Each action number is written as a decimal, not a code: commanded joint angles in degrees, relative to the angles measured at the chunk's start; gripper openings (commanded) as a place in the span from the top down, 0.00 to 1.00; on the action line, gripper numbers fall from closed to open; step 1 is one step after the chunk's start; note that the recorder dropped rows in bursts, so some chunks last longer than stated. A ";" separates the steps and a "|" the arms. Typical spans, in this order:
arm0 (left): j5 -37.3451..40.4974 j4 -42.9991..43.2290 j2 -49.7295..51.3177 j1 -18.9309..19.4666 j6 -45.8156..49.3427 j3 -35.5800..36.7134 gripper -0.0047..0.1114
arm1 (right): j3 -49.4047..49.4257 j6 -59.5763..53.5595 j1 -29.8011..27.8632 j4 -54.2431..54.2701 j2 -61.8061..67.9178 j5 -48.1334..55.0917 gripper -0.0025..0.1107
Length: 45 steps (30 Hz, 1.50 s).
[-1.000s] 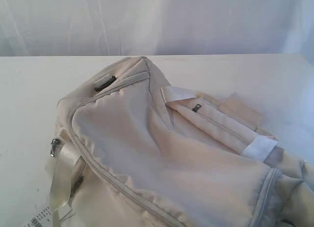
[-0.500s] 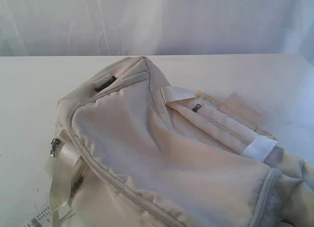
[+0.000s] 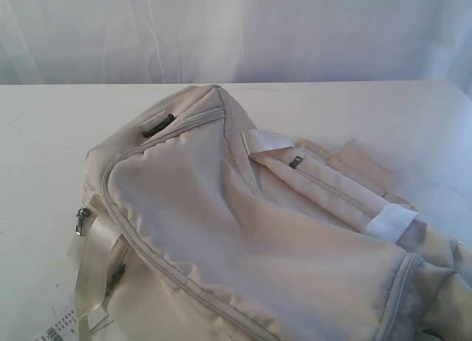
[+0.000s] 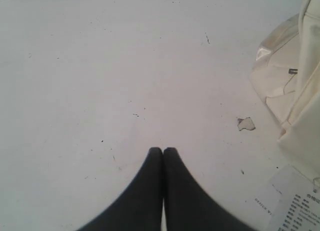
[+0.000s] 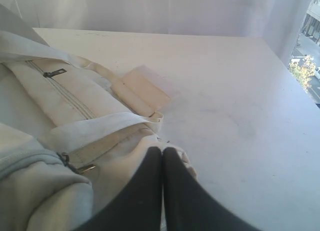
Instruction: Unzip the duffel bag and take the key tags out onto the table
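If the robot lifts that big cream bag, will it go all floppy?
Probably floppy: the duffel bag has a fabric top that sags and wrinkles. Pushed, it would likely slide or bunch up, not roll, since it lies slumped on the table. Its strap looks limp and may dangle.

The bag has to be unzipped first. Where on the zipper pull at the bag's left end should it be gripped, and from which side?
Grip the flat tab of the pull, which seems to hang clear of the bag beside the strap. Come from the left over the table with the left gripper, opening its shut fingers to pinch the tab's faces.
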 commanded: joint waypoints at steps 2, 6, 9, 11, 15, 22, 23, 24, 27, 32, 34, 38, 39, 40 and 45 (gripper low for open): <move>-1.11 -0.38 -0.24 -0.08 -0.29 0.27 0.96 | 0.38 -0.29 -0.46 -0.38 -0.29 -0.81 0.98; -3.60 -0.38 -0.24 -0.08 -0.29 0.27 0.96 | 0.38 -0.29 -0.46 -0.38 -0.29 -0.81 0.98; -4.40 -0.38 -0.24 -0.08 -0.29 0.27 0.96 | 0.38 -0.29 -0.46 -0.38 -0.29 -0.81 0.98; -5.10 -0.38 -0.24 -0.08 -0.29 0.27 0.96 | 0.38 -0.29 -0.46 -0.38 -0.29 -0.81 0.98; -8.97 -0.38 -0.24 -0.08 -0.29 0.27 0.96 | 0.38 -0.40 -0.46 -0.38 -0.29 -0.81 0.98; -22.14 -0.38 -0.24 -0.08 -0.29 0.27 0.96 | 0.38 -2.51 -0.46 -1.04 -0.29 -7.62 0.98; -24.00 -0.38 -0.24 -0.08 -0.29 0.27 0.96 | 0.38 -2.51 -0.46 -1.04 -0.29 -9.32 0.98; -25.62 -0.38 -0.24 -0.08 -0.29 0.27 0.96 | 0.38 -2.51 -0.46 -1.04 -0.29 -11.17 0.98; -30.77 -0.38 -0.24 -0.08 -0.29 0.27 0.96 | 0.38 -2.51 -0.46 -1.04 -0.29 -16.64 0.98; -40.04 -0.65 -0.24 -0.08 -0.29 0.27 0.96 | 0.38 -2.76 -0.46 -1.04 -0.29 -23.09 0.98; -43.39 -0.65 -0.24 -0.08 -0.29 0.27 0.96 | 0.38 -2.62 -0.46 -1.04 -0.29 -24.17 0.98; -47.45 -0.65 -0.24 -0.08 -0.29 0.27 0.96 | 0.38 -2.08 -0.46 -0.21 -0.29 -26.75 0.98; -48.66 -0.65 -0.24 -0.08 -0.29 0.27 0.96 | 0.38 -2.08 -0.46 -0.21 -0.29 -27.74 0.98; -49.78 -0.65 -0.24 -0.08 -0.29 0.27 0.96 | 0.38 -2.08 -0.46 -0.21 -0.29 -29.20 0.98; -54.53 -0.65 -0.24 -0.08 -0.52 0.27 0.96 | 0.38 -2.15 -0.46 -0.21 -0.29 -39.91 0.98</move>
